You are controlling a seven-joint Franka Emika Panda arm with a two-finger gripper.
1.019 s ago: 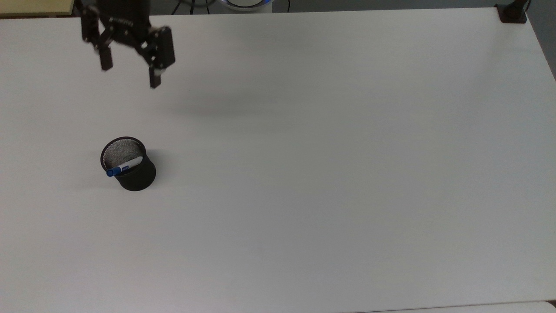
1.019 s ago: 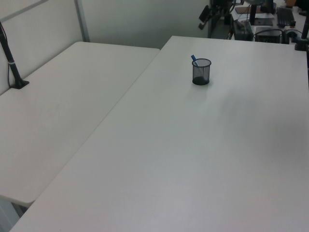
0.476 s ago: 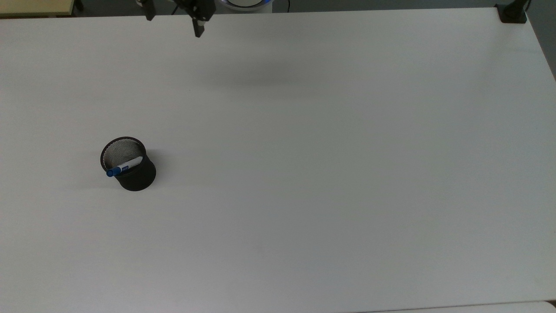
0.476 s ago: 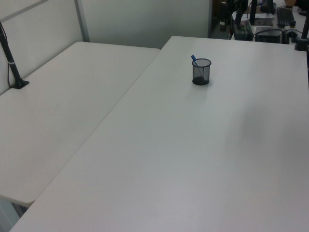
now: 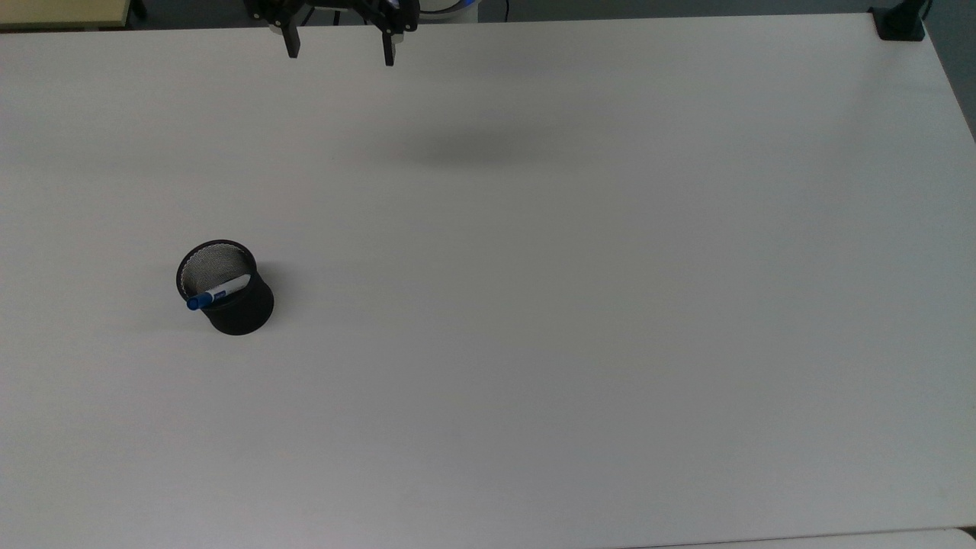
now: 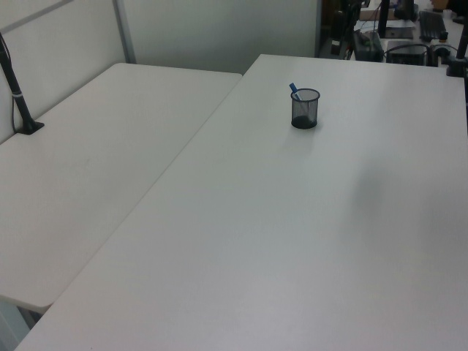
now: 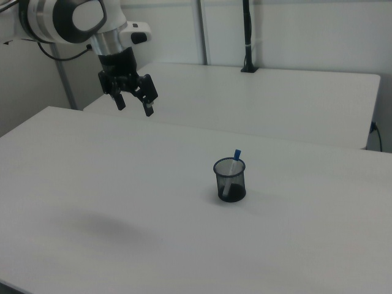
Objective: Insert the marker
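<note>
Tool shifted rightward in top view — fingers spread, empty; marker inside mesh cup.

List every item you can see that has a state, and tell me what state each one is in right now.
marker: inside the cup, leaning on the rim, blue cap end sticking out above it.
black mesh cup: upright on the table, holding the marker.
gripper: open, empty, raised above the table and well away from the cup.
</note>
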